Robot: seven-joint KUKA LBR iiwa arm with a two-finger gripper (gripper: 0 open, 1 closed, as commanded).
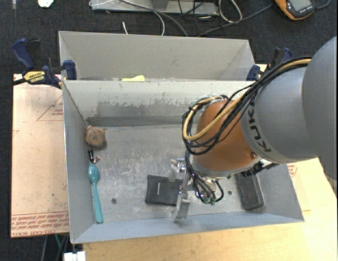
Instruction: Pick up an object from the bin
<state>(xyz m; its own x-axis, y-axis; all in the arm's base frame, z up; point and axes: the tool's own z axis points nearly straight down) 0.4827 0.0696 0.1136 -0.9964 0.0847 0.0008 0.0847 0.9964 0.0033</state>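
- Camera view, item under the claw [180, 189]: black flat square thing [160, 191], lying flat on the floor of the bin [125, 162], on the near side, about midway between left and right
- State of claw: it hangs at the right edge of the black flat square thing, fingers [183, 208] apart, one toward the far side and one toward the near wall; contact with the thing cannot be told
- Handling, judged: looks light, thin and fairly stiff, like a small pad or pouch; matt surface, probably not slippery; nothing suggests it is fragile
- Hold, judged: pinch across the right edge; it lies low, so there is little to grip from above and it may slide on the metal floor
- Other stock: teal plastic spoon [95, 192] along the left wall; brown stone-like lump [96, 136] at the far left; dark grey oblong thing [250, 191] near right; yellow scrap [133, 78] in the far compartment
- Writing: "KUKA" on the arm [299, 118], legible in part; none legible on the bin's things
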